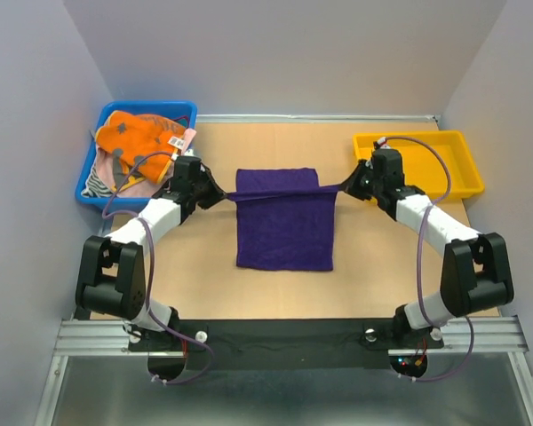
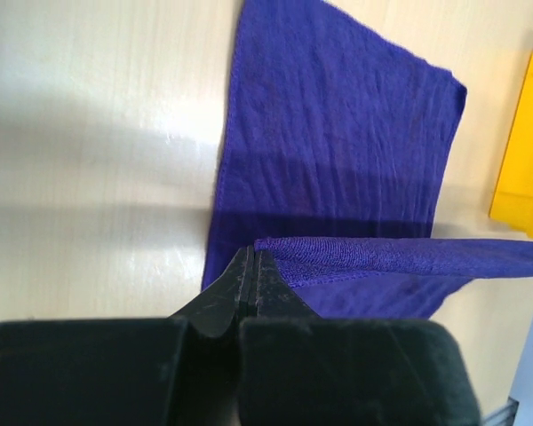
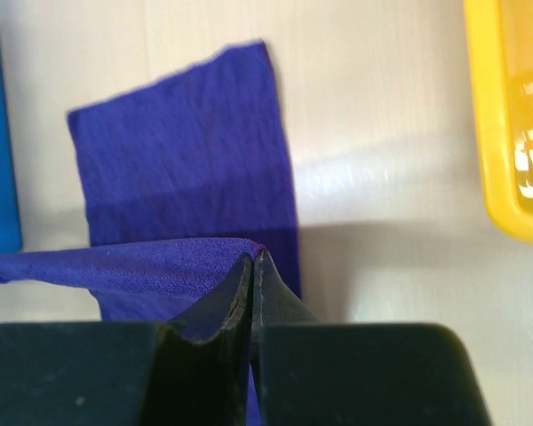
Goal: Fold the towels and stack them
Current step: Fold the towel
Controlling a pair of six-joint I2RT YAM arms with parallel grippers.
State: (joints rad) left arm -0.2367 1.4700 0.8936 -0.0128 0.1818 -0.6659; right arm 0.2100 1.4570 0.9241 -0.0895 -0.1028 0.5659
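The left gripper [image 2: 251, 257] is pinched tight on one corner of the dark purple towel [image 1: 284, 231], its jaws pressed together with only the thin hem between them. The right gripper [image 3: 256, 257] is closed the same way on the corner opposite. Between the two grippers the raised edge runs as a taut, almost straight band. Under that band the rest of the cloth lies flat on the desk [image 1: 382, 266], so part of the towel is in the air and most of it is resting.

This looks like light, limp material. It has no stiffness of its own, and the edge holds a line only because both grippers pull it. It would likely sag in the middle as soon as the grippers come closer together. The short nap should give the jaws some bite, so it is probably not slippery, and it is not fragile. The weak point is how little cloth each pinch holds, since a hard outward pull could draw the hem free. The corners are the sensible place to hold for a fold, because they let the whole edge travel square.

On the outer side of the left gripper, a blue bin [image 1: 89, 182] holds the grey-and-orange towel [image 1: 142, 133], bunched up, with a pale pink towel [image 1: 189, 136] showing at the rim. Just outside the right gripper sits a yellow tray [image 1: 417, 136].
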